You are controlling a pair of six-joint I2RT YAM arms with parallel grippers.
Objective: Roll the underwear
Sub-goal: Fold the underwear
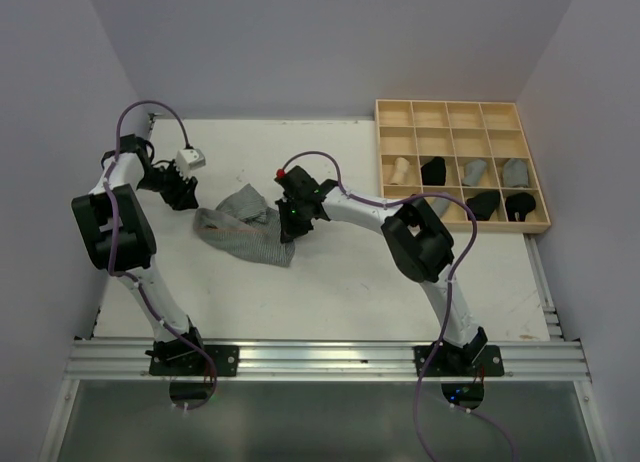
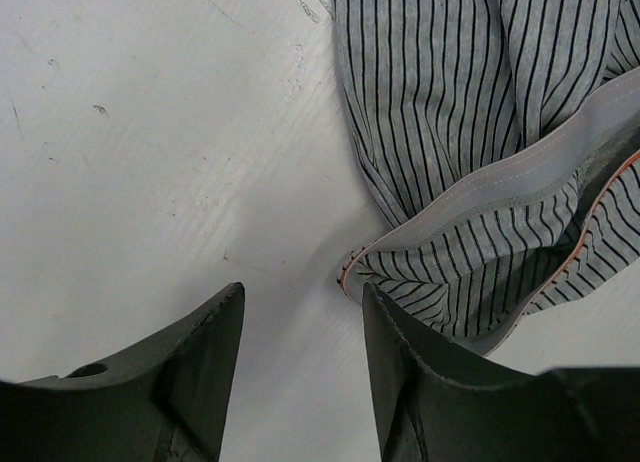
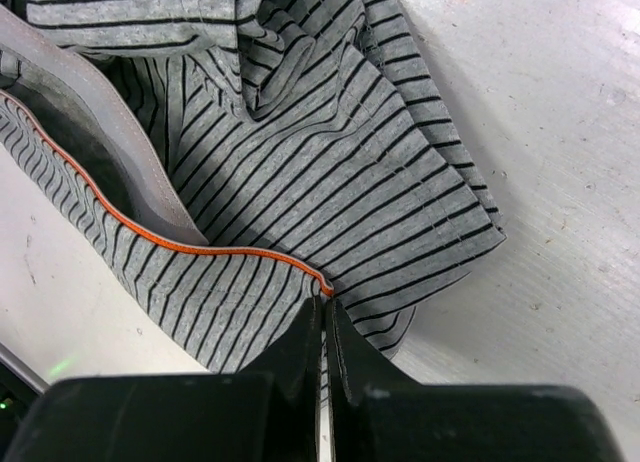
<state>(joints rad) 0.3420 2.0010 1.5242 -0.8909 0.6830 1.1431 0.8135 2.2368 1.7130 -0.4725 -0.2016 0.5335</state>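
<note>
While the striped underwear (image 1: 243,227) lies crumpled and unrolled on the bench (image 1: 350,292) between your two arms, this piece is only at its beginning. Your right gripper (image 3: 322,317) is pressed together right at the orange-edged hem, and from its wrist view it seems to be nipping that hem, with the rest of the cloth bunched in folds beyond it. Your left gripper (image 2: 300,382) is spread and holds nothing; it hovers over bare bench, its right-hand finger just beside the corner of the grey waistband (image 2: 520,172).

Off to your far right, the wooden tray (image 1: 380,132) already carries small rolled pieces (image 1: 433,169) in two of its rows: one beige, some grey, some black. So I judge a good share of the job is done. What is left for this garment is all of it: spread it flat, roll it up, and carry it to one of the empty compartments.
</note>
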